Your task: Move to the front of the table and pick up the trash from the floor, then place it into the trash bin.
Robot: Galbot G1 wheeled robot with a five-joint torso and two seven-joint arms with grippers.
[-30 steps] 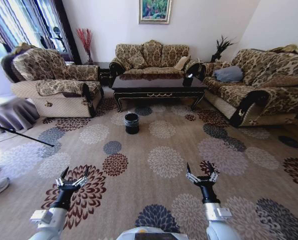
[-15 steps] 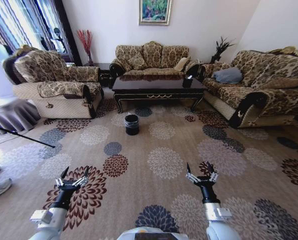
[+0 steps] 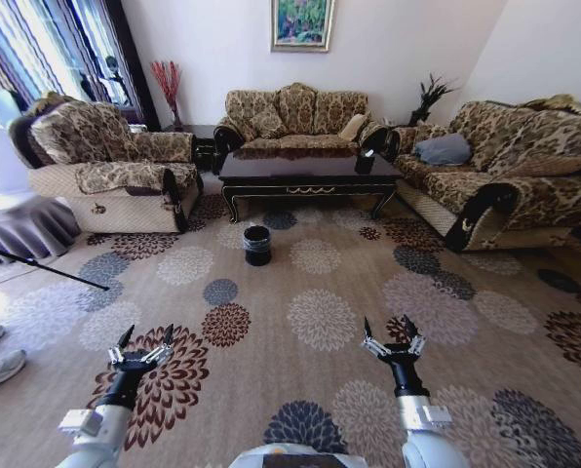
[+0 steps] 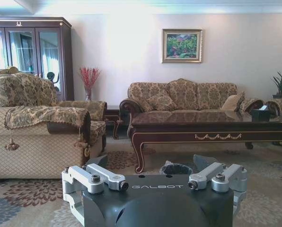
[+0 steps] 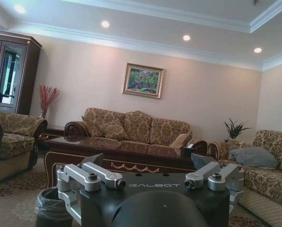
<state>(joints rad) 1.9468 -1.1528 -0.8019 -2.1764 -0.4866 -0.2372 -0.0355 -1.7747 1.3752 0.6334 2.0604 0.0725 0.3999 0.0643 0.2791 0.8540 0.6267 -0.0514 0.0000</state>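
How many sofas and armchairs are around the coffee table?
3: an armchair on the left of the table, a sofa behind it against the wall, and a sofa on the right.

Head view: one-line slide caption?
Both open grippers, left and right, held low over the flowered carpet, facing the black trash bin before the dark coffee table.

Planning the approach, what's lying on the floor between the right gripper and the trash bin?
In the head view, only bare patterned carpet lies between the right gripper and the trash bin.
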